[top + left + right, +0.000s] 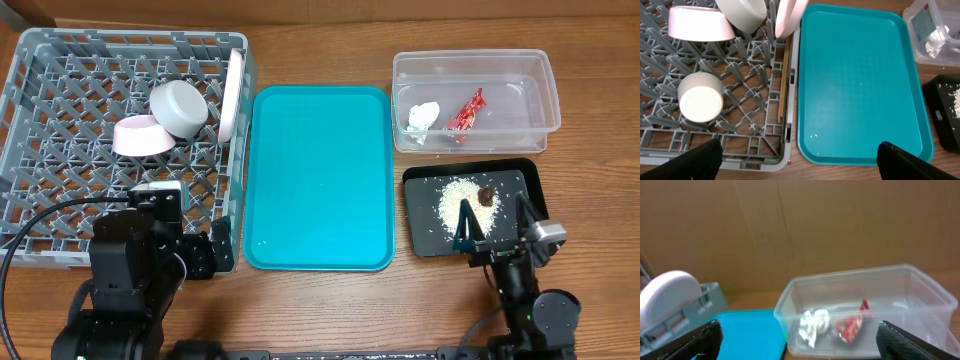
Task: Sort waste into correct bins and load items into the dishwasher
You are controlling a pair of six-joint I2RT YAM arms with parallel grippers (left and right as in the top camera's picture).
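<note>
The sticker [927, 20] on the clear tub [541, 100] is too tiny to read. Inside, the shiny red wrapper [465, 112] sits 3 o'clock of the crumpled tissue [424, 117]. The left claw [800, 147] and right claw [799, 325] both gape, empty.

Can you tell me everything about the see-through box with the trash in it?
The clear tub is a rectangular box of see-through plastic with rounded corners, a thicker rim and no lid. It stands upright on the wooden table, next to the teal tray and close to the black tray. On its floor lie a crumpled white tissue and a shiny red wrapper, side by side.
</note>
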